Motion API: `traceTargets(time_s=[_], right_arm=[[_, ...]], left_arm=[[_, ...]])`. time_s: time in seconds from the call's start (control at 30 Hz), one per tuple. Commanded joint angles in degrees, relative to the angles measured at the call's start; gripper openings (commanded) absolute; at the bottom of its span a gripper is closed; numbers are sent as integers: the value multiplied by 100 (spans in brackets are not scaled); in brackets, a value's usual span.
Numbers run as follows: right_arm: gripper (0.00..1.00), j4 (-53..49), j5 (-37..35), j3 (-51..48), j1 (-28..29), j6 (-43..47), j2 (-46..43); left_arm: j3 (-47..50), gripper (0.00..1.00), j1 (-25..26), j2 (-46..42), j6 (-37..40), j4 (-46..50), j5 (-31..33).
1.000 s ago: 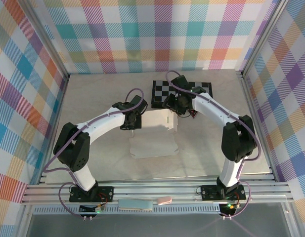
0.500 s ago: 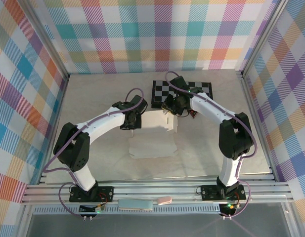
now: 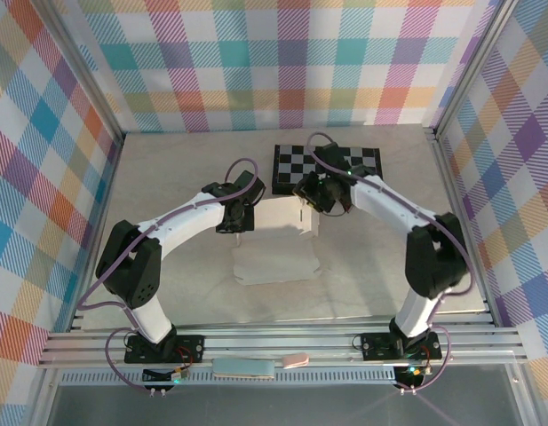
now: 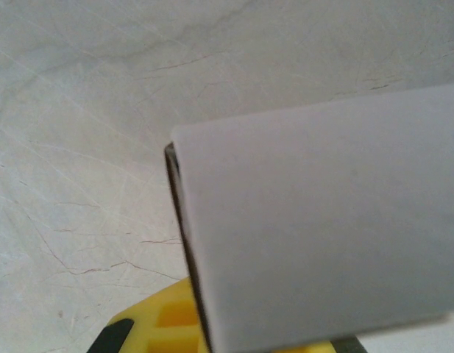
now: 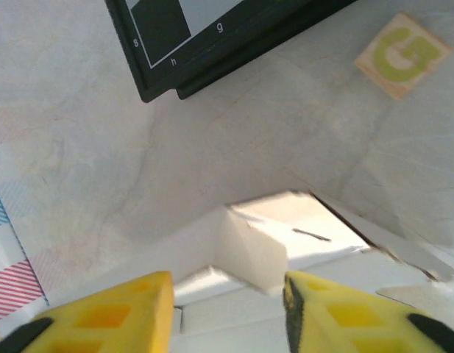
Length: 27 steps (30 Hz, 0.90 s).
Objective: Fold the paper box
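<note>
White cardboard is lying in the middle of the desk (image 3: 167, 169) as the paper box (image 3: 275, 259), half formed. Its near part is lying flat, while the far wall is standing up between the two arms, just short of the chessboard (image 3: 327, 165). The left claw (image 3: 239, 231) is pinching shut on the left end of that raised wall, and in the wrist view the pale panel is running down onto its yellow finger (image 4: 157, 327). The right claw (image 5: 227, 312) is hovering over the right end, jaws standing apart with nothing between them, and a folded corner of the box is lying just under the gap. A wooden block (image 5: 403, 53) marked G is resting on the desk beyond, near the chessboard. The step in hand seems to be raising and locking the side walls. The next move is probably calling for the right claw to come down on that corner flap and press it inward, gently, while the left is steadying the wall.
</note>
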State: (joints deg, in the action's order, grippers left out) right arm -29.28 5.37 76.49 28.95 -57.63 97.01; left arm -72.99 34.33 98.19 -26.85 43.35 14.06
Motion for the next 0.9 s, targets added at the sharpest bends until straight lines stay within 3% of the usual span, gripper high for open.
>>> traceTargets(time_s=[0.0,0.13,0.3,0.53,0.87], right_arm=[[48,472,-194,-657,31,270,-934],[42,794,-17,-1749,109,417,-1561],[41,1331,177,-2392,271,388,-1452],[46,1898,102,-2444,274,568,-654],[45,1815,-166,-2434,270,603,-214]], left_arm=[[58,0,-47,-161,-22,101,21],[48,0,-40,-166,18,92,39],[10,0,-40,-159,53,96,47],[-68,0,-42,-84,119,121,50],[-154,0,-42,-48,203,168,66]])
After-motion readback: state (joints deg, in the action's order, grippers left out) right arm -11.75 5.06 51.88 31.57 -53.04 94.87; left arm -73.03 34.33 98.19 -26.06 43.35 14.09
